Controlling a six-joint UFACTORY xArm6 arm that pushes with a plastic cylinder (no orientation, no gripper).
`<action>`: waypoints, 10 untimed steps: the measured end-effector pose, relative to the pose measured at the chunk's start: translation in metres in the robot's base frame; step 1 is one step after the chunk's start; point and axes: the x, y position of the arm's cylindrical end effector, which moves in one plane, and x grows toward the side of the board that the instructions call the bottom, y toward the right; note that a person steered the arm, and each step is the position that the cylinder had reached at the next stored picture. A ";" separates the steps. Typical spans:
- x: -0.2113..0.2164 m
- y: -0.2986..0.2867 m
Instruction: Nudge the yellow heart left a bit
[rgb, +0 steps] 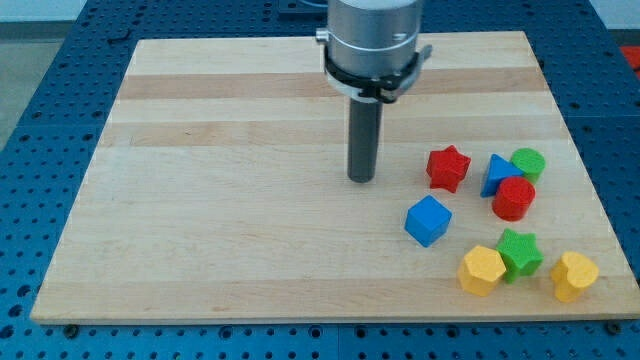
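Nudging the yellow heart (573, 275) left needs my tip (361, 179) beyond its right side.
No pincer exists; skirt the green star (520, 251) lower-right of my tip.

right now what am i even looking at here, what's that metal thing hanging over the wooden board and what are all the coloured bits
The metal thing is the end of a robot arm. It carries a straight dark rod, and my tip slides along the pale wooden board to push blocks. It grips nothing. There is one camera, looking down at the board from the near edge.

All the blocks sit toward the view's right: a red star, a blue triangular block, a green cylinder, a red cylinder, a blue cube, a green star, a yellow hexagon and the yellow heart. The tip stands left of them, touching none.
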 end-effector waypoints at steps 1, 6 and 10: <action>-0.048 0.007; -0.044 0.321; 0.165 0.244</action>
